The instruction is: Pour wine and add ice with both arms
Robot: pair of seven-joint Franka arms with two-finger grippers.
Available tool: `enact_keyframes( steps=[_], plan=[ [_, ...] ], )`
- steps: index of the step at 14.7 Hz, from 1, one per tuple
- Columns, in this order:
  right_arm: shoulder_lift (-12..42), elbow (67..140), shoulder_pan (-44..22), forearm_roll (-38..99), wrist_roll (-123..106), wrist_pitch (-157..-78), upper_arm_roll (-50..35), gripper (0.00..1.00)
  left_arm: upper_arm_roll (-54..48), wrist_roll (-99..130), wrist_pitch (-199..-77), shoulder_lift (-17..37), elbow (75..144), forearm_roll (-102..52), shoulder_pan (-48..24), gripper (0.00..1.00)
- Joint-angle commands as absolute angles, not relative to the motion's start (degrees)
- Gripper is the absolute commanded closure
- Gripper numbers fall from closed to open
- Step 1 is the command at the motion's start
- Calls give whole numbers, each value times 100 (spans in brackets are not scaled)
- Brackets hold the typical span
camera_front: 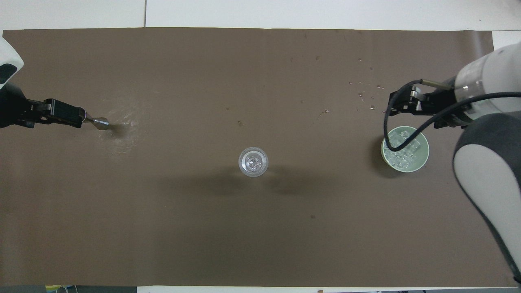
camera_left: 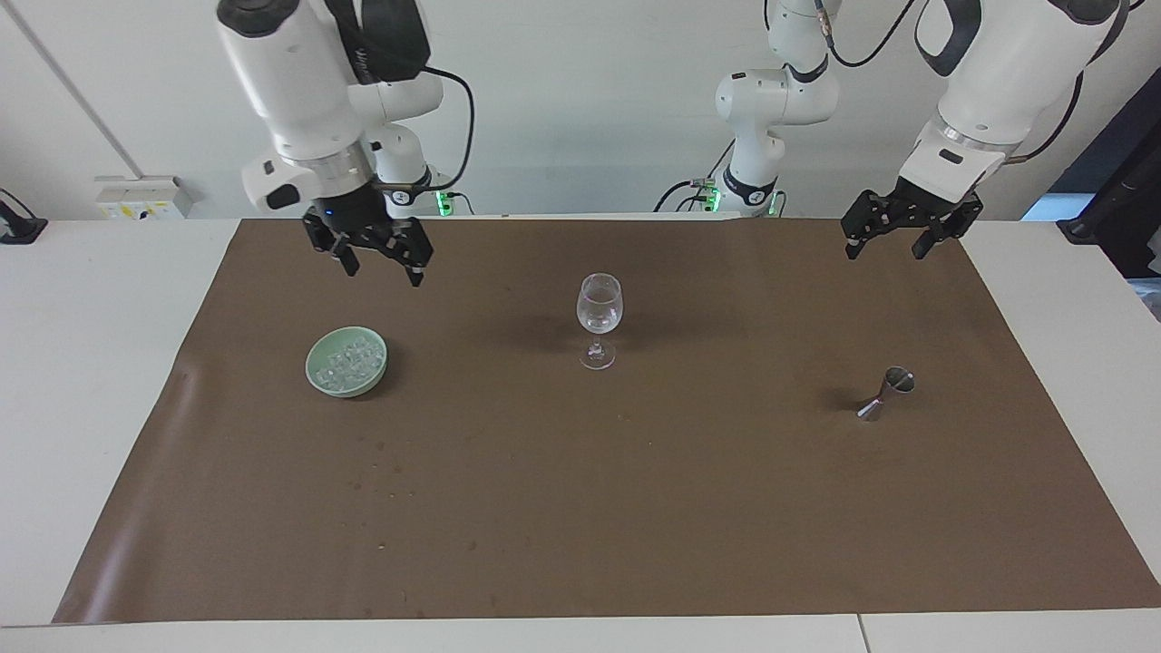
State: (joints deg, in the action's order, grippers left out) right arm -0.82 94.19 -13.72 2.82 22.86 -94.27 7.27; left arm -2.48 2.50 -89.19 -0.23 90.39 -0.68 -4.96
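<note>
Heap of small clear ice chunks (camera_left: pixel 347 361) in round pale-green bowl (camera_left: pixel 316 375) toward right arm's end; no long axis. Right gripper (camera_left: pixel 378 263) above brown mat, spread wide, empty. Left gripper (camera_left: pixel 887 243) waiting, spread, empty. No legible writing.

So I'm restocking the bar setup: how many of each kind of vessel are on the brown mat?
Wine glass: 1
Green bowl of ice: 1
Metal measuring cup, standing upright: 1
Total: 3
</note>
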Motion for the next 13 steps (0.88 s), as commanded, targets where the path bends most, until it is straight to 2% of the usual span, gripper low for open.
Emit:
enact_keyframes(
  steps=[1,5,11,13],
  plan=[
    [-219,9527,-881,229,1778,-9107,659,0,-264,369,-8833,-123,9079,53,-536,0],
    [-378,9536,-134,211,774,-8754,659,0,-264,369,-8833,-141,9123,53,-536,0],
    [-465,9781,-70,79,686,-9158,642,0,-290,466,-8789,-141,9097,44,-545,0],
    [-466,9730,0,79,537,-8966,589,0,-290,457,-8806,-123,9070,53,-545,0]
  ],
)
